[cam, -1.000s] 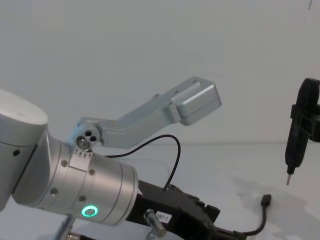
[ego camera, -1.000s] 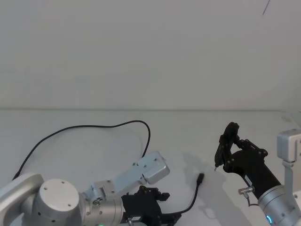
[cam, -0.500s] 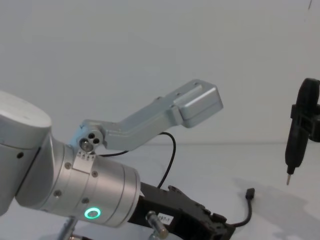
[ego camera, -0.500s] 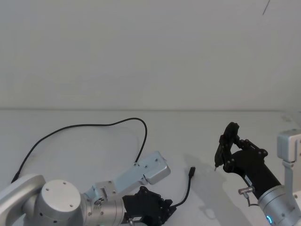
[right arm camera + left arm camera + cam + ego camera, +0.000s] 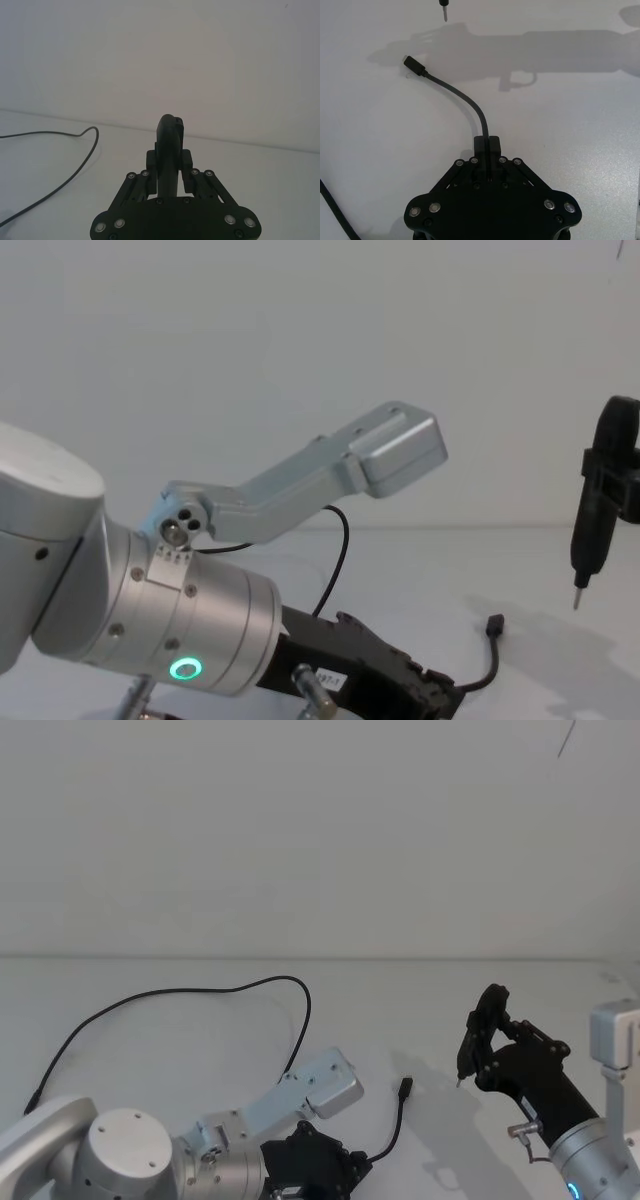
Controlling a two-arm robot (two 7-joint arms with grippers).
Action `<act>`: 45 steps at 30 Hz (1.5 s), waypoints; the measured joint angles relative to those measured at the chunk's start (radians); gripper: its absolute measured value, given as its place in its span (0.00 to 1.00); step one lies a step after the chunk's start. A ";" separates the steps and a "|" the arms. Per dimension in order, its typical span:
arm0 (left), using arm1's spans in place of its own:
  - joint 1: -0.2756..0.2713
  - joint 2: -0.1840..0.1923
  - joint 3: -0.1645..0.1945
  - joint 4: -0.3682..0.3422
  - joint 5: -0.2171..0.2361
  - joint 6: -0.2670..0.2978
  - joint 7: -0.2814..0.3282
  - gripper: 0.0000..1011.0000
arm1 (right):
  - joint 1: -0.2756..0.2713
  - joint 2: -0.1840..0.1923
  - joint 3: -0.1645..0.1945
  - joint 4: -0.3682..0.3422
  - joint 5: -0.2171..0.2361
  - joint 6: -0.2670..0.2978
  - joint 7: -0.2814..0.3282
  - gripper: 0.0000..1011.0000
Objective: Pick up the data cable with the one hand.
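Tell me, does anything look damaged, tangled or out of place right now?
Nothing stands out. The left gripper is shut on the data cable near its plug end; it trails unkinked across the table. The right gripper holds the pen-shaped tool, apart from the cable.

left claw [image 5: 487,146] low, clamped on data cable [image 5: 484,125] | right claw [image 5: 170,162] raised, clamped on pen tool [image 5: 170,130]

A matte white worktop [image 5: 470,985] lies under the left claw [image 5: 487,146] and runs well beyond it to a bare, pale wall [image 5: 320,830], meeting it in a straight, level seam. Soft grey shadows [image 5: 530,42] fall on the worktop ahead of the claw. The light is even and diffuse. High on the wall, off to the claw's right, a thin dark line [image 5: 566,738] slants.
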 joint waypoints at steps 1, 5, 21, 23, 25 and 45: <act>0.000 0.001 0.001 0.000 0.003 -0.004 0.000 0.04 | 0.000 0.000 0.001 0.000 0.001 0.000 0.001 0.28; 0.001 0.008 0.006 -0.006 0.021 -0.033 0.000 0.04 | 0.003 0.008 0.016 -0.008 0.017 0.003 0.020 0.28; 0.032 0.077 -0.002 -0.093 0.091 -0.166 0.020 0.04 | 0.029 0.097 0.114 -0.048 0.206 0.068 0.215 0.28; 0.039 0.090 -0.010 -0.120 0.102 -0.178 0.030 0.04 | 0.035 0.114 0.132 -0.051 0.244 0.081 0.253 0.28; 0.043 0.096 -0.014 -0.133 0.107 -0.181 0.034 0.04 | 0.040 0.130 0.146 -0.053 0.275 0.092 0.286 0.28; 0.065 0.127 -0.037 -0.206 0.137 -0.204 0.060 0.04 | 0.105 0.191 0.194 -0.030 0.370 0.009 0.465 0.28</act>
